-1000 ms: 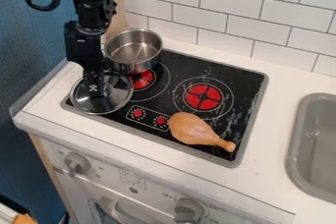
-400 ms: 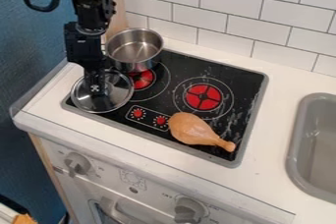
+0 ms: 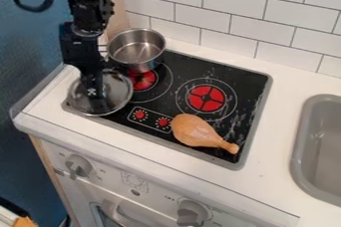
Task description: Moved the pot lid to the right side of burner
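At the left front corner of the stove, my gripper (image 3: 95, 93) points down at the middle of the glass pot lid (image 3: 118, 90), shut on its knob, which the gripper hides. The lid's metal rim overlaps the stove's left edge and the counter beside it. Just right of the lid lies the left red burner (image 3: 143, 80), partly covered by the pot and lid. The right red burner (image 3: 205, 98) is uncovered.
A metal pot (image 3: 136, 51) stands behind the lid, at the stove's back left. A toy drumstick (image 3: 200, 132) lies at the stove's front. The grey sink (image 3: 301, 144) is at the far right, and a tiled wall runs behind.
My gripper and the lid have shifted slightly left together. The pot and the drumstick have stayed put.
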Motion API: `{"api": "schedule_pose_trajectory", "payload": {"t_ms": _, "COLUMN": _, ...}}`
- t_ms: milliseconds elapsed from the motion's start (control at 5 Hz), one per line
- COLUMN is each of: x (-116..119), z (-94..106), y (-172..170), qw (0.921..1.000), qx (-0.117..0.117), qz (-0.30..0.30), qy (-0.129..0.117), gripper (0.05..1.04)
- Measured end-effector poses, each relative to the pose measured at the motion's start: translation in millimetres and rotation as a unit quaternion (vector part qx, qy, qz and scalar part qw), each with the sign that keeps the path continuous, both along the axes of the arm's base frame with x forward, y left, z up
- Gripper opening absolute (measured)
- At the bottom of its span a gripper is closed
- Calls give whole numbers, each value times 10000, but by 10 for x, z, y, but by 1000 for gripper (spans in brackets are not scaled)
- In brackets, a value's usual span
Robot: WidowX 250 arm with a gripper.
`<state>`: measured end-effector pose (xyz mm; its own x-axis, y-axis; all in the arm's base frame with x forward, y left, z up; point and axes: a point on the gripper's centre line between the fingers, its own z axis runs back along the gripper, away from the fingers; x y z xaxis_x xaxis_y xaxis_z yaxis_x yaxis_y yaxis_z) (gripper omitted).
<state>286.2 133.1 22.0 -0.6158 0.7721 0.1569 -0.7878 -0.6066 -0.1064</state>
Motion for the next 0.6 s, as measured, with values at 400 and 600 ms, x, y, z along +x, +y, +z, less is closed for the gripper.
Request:
{"api": "schedule_pose_trajectory", "payload": {"t_ms": 400, "x": -42, "z": 401, "y": -116, "qw": 9990, "qx": 36, "qz": -88, "qy": -440, "gripper": 282}}
{"api": "schedule_pose_trajectory", "payload": {"t_ms": 600, "x": -23, "z": 566, "y": -268, "qw": 9972, "qx": -130, "qz": -381, "qy": -626, "gripper": 282}}
